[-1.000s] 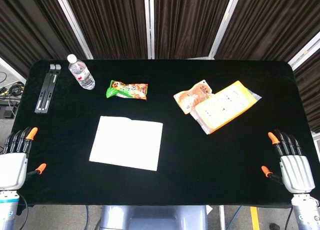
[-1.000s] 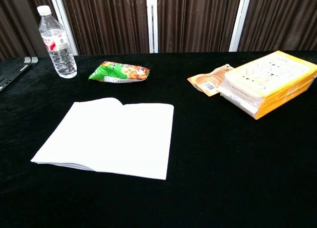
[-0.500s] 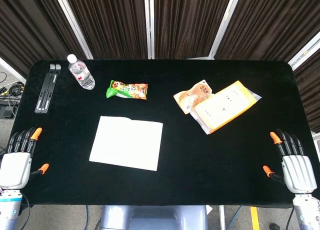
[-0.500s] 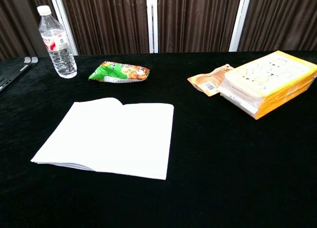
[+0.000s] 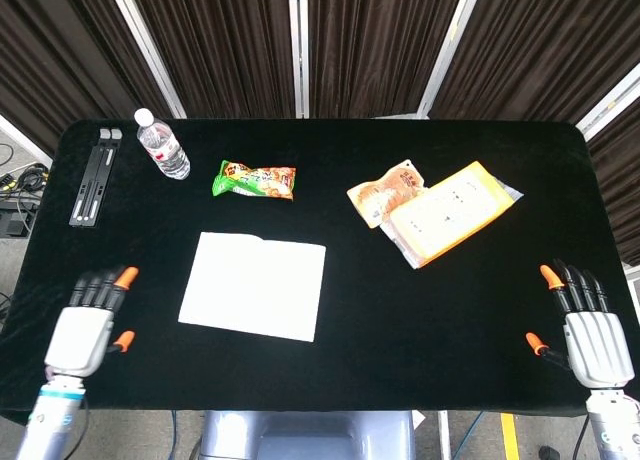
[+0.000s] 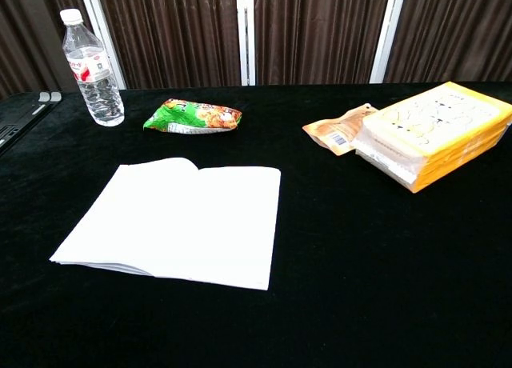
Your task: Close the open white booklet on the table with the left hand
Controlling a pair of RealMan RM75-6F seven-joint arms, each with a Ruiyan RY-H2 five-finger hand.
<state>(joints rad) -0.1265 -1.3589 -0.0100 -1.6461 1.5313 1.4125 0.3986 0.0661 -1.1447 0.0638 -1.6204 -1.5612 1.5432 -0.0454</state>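
The white booklet (image 5: 254, 285) lies open and flat on the black table (image 5: 330, 370), left of centre; the chest view shows the booklet (image 6: 180, 220) with its pages spread and a slight rise near the fold. My left hand (image 5: 88, 325) hovers over the table's front-left corner, fingers apart and empty, well to the left of the booklet. At the front-right edge my right hand (image 5: 582, 325) is held flat with fingers spread, holding nothing. Neither hand shows in the chest view.
Behind the booklet lie a green snack bag (image 5: 254, 181) and a water bottle (image 5: 163, 146). A black bar-shaped stand (image 5: 93, 180) sits at the far left. An orange pouch (image 5: 383, 190) and a yellow packet (image 5: 450, 212) lie at the right.
My left hand has moved rightward and inward over the table's front-left corner, closer to the booklet. The right hand has barely shifted. The booklet has not moved.
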